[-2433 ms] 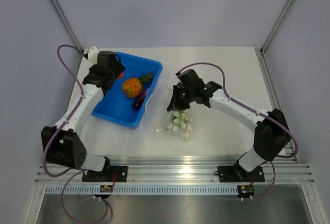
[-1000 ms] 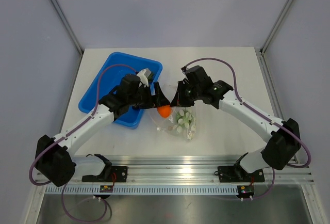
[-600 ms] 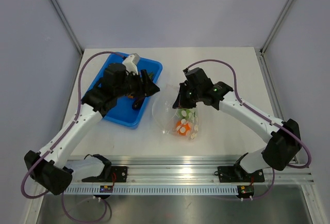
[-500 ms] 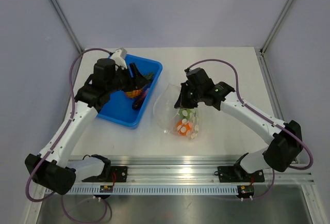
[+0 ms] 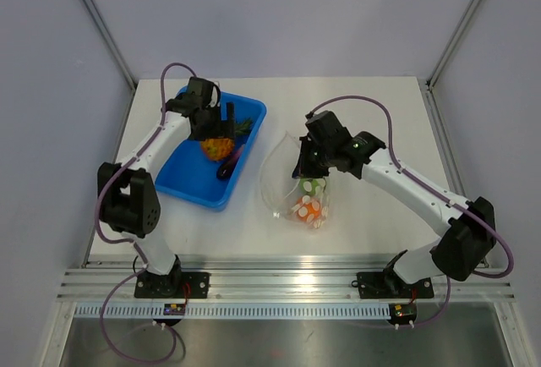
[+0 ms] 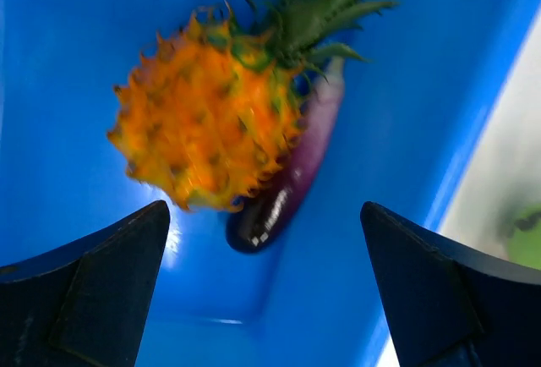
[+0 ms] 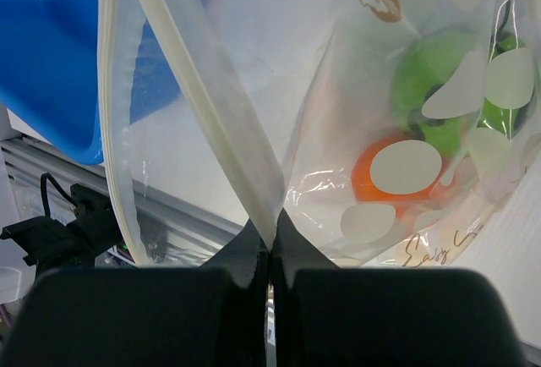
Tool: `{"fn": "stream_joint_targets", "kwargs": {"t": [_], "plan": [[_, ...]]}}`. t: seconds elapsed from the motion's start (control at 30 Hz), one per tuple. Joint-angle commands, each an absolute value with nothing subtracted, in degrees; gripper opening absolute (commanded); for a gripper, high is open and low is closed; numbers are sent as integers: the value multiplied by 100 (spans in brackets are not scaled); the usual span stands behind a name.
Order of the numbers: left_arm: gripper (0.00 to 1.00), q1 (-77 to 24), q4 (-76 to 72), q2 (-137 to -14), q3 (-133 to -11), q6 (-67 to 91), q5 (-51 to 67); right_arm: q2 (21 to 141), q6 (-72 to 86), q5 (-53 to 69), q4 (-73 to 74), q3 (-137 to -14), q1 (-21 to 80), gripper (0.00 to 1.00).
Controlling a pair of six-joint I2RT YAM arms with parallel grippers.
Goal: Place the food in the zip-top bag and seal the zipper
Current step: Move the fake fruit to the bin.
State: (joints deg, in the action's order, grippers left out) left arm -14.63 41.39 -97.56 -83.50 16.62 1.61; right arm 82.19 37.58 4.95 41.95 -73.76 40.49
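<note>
The clear dotted zip-top bag [image 5: 292, 185] lies at mid table with its mouth held open. My right gripper [image 5: 302, 167] is shut on the bag's mouth edge, pinching the zipper strip [image 7: 211, 105]. Inside the bag are the orange ball [image 7: 397, 172] and the green ball [image 7: 431, 79]; both also show in the top view, orange ball [image 5: 304, 209]. My left gripper [image 5: 221, 122] is open and empty, hovering over the pineapple [image 6: 211, 117] and the eggplant [image 6: 287, 181], which lie in the blue tray [image 5: 190, 177]. The pineapple [image 5: 217, 145] touches the eggplant [image 5: 228, 167].
The blue tray stands at the left of the table, its right wall close to the bag's open mouth. The table's front rail [image 5: 287, 278] runs along the near edge. Frame posts stand at the back corners.
My left gripper dropped the orange ball into the bag, then swung back left over the tray and now hovers open above the pineapple. The right gripper kept holding the bag's mouth.
</note>
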Motion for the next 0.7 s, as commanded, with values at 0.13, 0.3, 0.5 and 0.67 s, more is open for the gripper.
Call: {"fn": "stream_joint_targets", "kwargs": {"t": [0.13,0.3,0.5,0.67], "plan": [[99,-1468,3675,-10282,-8999,721,-641,8595,3797,167,4517,-8112,4043,0],[99,-1389,3805,-10836,-9298,782,-396,8789,3814,228,4491,-8288,4052,0],[95,-1222,4166,-11022,-9352,984,-413,8974,3771,369,4474,-8402,4052,0],[93,-994,4368,-10662,-8852,1730,-641,8956,3762,378,4439,-8367,4043,0]]}}
